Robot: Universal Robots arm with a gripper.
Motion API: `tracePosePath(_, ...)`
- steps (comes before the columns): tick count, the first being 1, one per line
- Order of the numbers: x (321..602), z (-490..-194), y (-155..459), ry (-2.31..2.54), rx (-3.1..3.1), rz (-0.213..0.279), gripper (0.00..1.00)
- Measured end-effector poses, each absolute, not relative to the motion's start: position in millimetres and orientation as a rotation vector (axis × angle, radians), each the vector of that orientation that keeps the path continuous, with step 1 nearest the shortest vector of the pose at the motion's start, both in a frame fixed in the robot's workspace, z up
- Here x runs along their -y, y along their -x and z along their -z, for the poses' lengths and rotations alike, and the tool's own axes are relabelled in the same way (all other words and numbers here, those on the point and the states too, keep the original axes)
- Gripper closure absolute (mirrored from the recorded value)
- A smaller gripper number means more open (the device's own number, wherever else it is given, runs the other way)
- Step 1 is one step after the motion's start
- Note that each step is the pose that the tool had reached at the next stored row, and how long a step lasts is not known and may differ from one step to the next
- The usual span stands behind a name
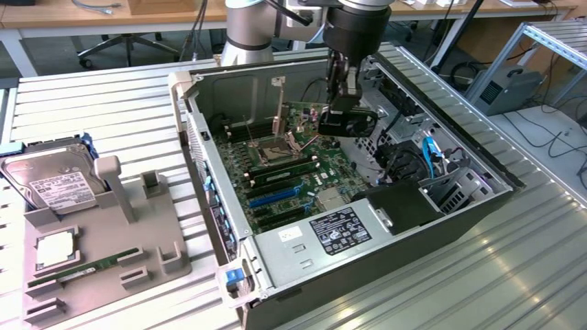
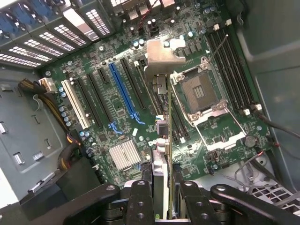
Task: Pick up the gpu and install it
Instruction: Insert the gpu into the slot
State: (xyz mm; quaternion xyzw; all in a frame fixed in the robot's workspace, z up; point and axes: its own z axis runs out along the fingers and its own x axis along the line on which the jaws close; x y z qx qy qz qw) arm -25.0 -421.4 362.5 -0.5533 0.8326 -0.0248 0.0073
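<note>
One arm reaches into the open computer case (image 1: 385, 275), which lies on its side so the motherboard (image 1: 284, 172) faces up; the gripper (image 1: 342, 103) hangs over the board. Wrist view: the gripper (image 2: 164, 201) is clamped on the gpu (image 2: 162, 126). The card is edge-on and parallel to the slots, apparently for alignment, with its bracket (image 2: 164, 56) at the far end. It sits between the blue slot (image 2: 123, 93) and the CPU socket (image 2: 199, 91), seemingly unseated.
</note>
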Motion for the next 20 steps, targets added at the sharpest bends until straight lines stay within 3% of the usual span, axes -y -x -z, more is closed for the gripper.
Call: tracePosePath(20, 421.4, -362.1, 25.0, 1.978, -2.415, 0.075, 0.73)
